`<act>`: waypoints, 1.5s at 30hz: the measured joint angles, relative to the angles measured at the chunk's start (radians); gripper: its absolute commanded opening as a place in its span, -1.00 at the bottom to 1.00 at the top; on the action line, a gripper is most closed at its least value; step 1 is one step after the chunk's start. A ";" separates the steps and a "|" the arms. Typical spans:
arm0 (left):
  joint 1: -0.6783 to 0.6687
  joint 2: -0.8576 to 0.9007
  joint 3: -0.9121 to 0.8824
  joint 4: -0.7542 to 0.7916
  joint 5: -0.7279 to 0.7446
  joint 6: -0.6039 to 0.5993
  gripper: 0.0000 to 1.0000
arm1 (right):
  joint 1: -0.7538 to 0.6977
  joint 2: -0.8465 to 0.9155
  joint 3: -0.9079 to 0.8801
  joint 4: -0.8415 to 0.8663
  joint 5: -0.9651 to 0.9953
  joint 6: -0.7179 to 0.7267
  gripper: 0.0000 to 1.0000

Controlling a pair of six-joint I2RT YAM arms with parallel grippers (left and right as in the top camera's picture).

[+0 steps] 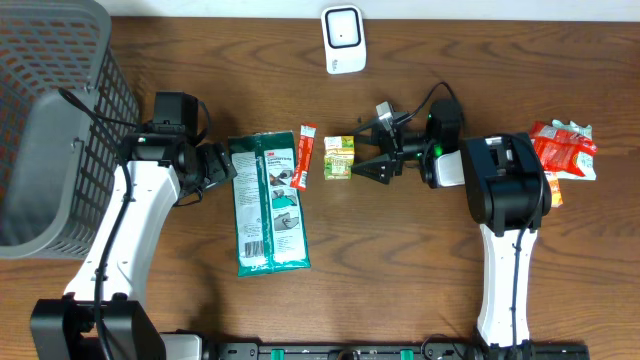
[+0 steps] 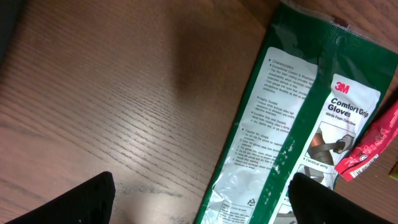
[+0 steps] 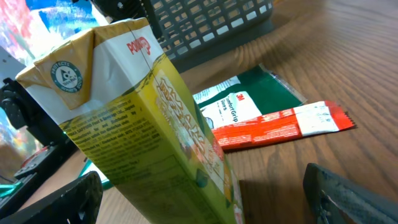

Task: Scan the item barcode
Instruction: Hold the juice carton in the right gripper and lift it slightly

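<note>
Left gripper (image 1: 224, 166): gaping wide, gripping nothing, hovering well left of the juice carton (image 1: 340, 158).
Glove pack (image 1: 268, 205): lying flat, left of the carton, between it and the left gripper.
Red sachet (image 1: 304, 157): lying just left of the carton, resting partly on the glove pack.
Juice carton: sitting on the table; probably being the item to scan.
White scanner (image 1: 343, 40): sitting beyond the carton, well apart, near the table's far edge.
Right gripper (image 1: 362, 158): spreading fully, clamping nothing, fingertips reaching just to the carton's right end; contact impossible to tell.
Snack packets (image 1: 565, 150): lying heaped well right of the carton.
Progress: looking barely begun. Carton not yet gripped or lifted. Remaining: closing on it, carrying it to the scanner, turning the barcode to face it. Barcode not showing in any view.
Grey basket (image 1: 110, 90): standing far left of the carton, showing nothing inside from overhead.
</note>
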 measured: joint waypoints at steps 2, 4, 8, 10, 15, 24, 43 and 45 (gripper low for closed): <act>0.000 0.000 0.000 0.000 0.000 0.000 0.80 | 0.004 -0.004 -0.007 0.002 0.000 0.008 0.94; 0.000 0.000 0.000 0.000 0.000 0.000 0.81 | 0.013 -0.007 -0.014 0.008 0.000 0.025 0.86; 0.000 0.000 0.000 0.000 0.000 0.000 0.80 | 0.029 -0.007 -0.022 0.027 0.000 0.071 0.75; 0.000 0.000 0.000 0.000 0.000 0.000 0.80 | 0.031 -0.007 -0.029 0.051 0.000 0.102 0.72; 0.000 0.000 0.000 0.000 0.000 0.000 0.81 | 0.034 -0.005 -0.088 0.222 -0.001 0.221 0.65; 0.000 0.000 0.000 0.000 0.000 0.000 0.80 | 0.037 0.006 -0.149 0.517 0.000 0.487 0.69; 0.000 0.000 0.000 0.000 0.000 0.000 0.81 | -0.075 0.006 -0.073 0.517 0.134 0.662 0.47; 0.000 0.000 0.000 0.000 0.000 0.000 0.80 | -0.098 0.006 -0.043 0.519 0.100 0.715 0.47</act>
